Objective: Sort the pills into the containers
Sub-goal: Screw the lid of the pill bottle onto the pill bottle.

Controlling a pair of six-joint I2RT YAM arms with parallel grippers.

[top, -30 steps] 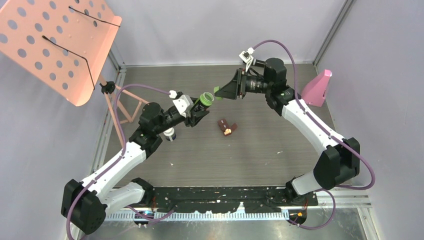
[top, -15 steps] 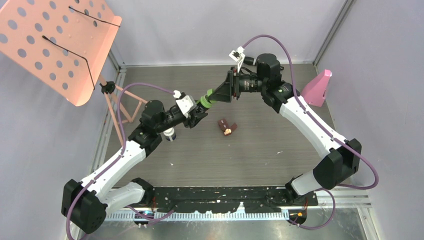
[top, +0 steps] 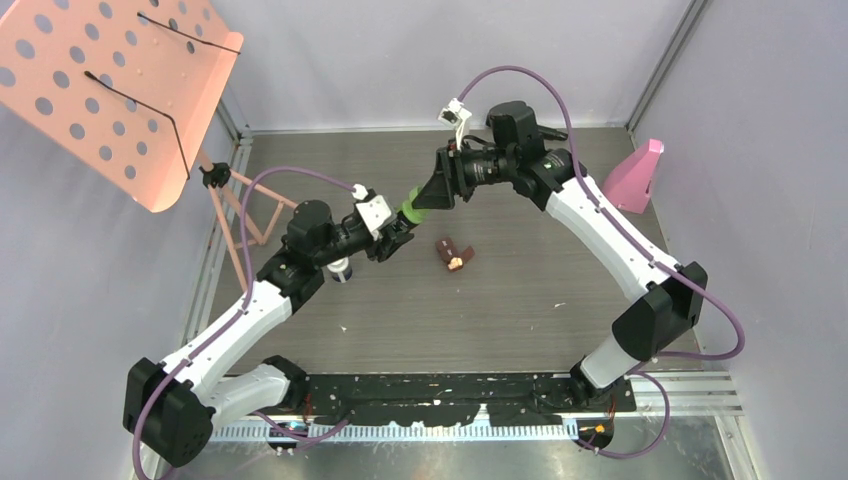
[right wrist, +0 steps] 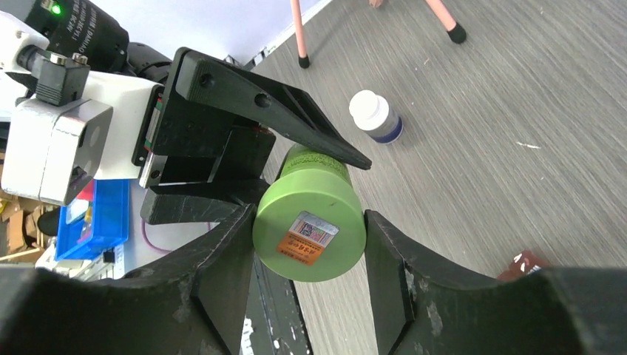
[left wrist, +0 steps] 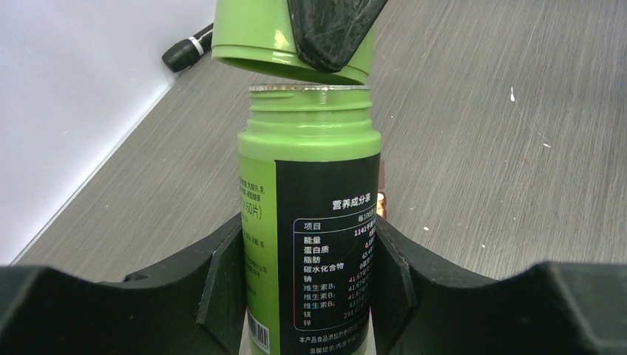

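Grey wood-grain tabletop [top: 520, 300] lies beneath both arms. Above it, the left gripper [left wrist: 307, 255] is clamped on the body of the green bottle [left wrist: 310, 140]. The right gripper [right wrist: 309, 244] is clamped on the green cap [left wrist: 259, 37], tilted just above the bottle's neck. The white bottle [top: 340, 268] stands left of the green bottle and the brown case [top: 455, 253] lies right of it.

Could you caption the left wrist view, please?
Left fingers grip the green bottle; a right finger holds the cap just above it.
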